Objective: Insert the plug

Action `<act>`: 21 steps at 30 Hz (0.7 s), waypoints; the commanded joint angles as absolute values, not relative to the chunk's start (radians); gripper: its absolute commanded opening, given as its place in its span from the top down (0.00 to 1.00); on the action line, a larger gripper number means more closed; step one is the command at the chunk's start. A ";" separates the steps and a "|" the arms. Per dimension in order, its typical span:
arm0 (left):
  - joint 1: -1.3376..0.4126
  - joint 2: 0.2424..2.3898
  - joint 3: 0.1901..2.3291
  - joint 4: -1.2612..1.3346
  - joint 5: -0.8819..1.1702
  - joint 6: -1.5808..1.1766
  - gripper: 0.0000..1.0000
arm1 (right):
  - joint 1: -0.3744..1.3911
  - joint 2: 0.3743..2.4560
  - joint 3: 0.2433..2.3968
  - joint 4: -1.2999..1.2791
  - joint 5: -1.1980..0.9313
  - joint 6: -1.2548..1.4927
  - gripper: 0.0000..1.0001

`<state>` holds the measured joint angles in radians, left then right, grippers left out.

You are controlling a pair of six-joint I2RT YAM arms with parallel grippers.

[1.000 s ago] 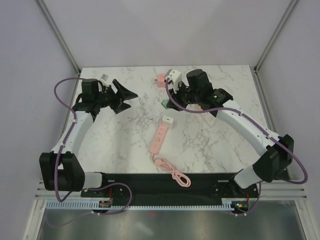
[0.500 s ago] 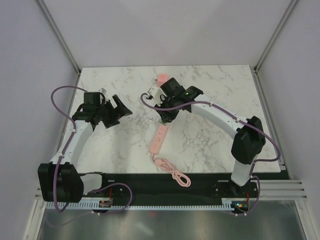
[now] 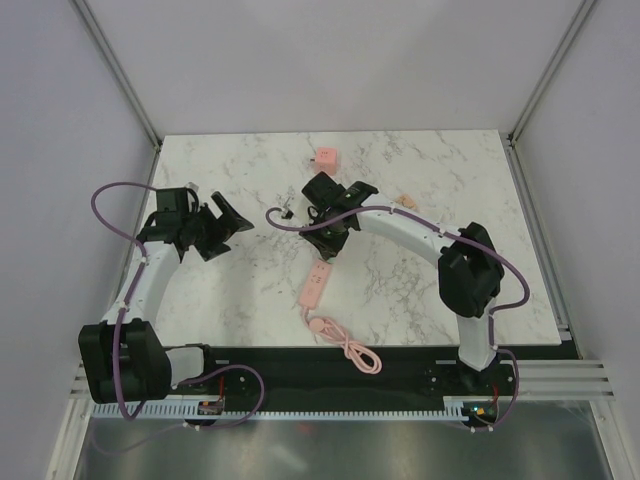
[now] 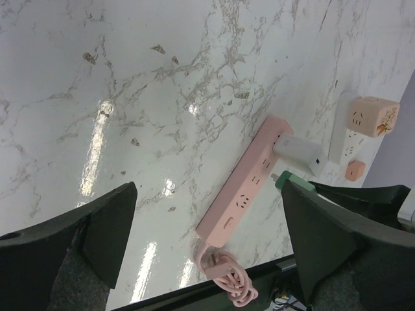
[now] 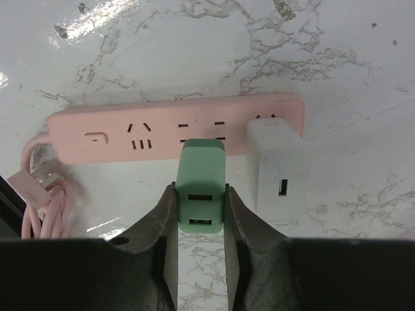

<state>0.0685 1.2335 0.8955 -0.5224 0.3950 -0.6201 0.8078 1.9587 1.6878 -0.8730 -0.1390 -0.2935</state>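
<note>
Grips the green plug (image 5: 201,165) with the right gripper (image 5: 200,189), jaws partly closed on its two flanks, port face toward the wrist camera. Holds it just above the pink power strip (image 5: 130,129) at the middle sockets, just beside a white adapter (image 5: 279,165) seated at the end away from the cord; not yet pushed in or touching. Has the strip lying flat near the middle of the marble table (image 3: 420,300), with its pink cord (image 3: 347,348) coiled toward the arm bases. Hangs the left gripper (image 4: 207,186) spread wide and empty, off to the left above bare marble, well apart from the strip. Shows a pink cube adapter (image 3: 326,157) near the table's far edge, apart from the rest.
</note>
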 commanded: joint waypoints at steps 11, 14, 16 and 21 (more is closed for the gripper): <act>0.069 1.203 0.894 -0.494 0.396 -0.634 0.00 | 0.808 2.016 1.773 -0.888 -0.107 -0.328 1.00; 0.069 1.203 0.894 -0.494 0.396 -0.632 0.00 | 0.808 2.026 1.779 -0.890 -0.110 -0.334 1.00; 0.068 1.201 0.894 -0.492 0.397 -0.632 0.00 | 0.808 2.032 1.782 -0.888 -0.109 -0.336 1.00; 0.071 1.198 0.896 -0.492 0.394 -0.629 0.00 | 0.808 2.042 1.782 -0.890 -0.110 -0.341 1.00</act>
<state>0.0677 1.2243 0.8951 -0.5220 0.3954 -0.6201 0.8059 2.0357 1.7435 -0.8883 -0.1154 -0.3260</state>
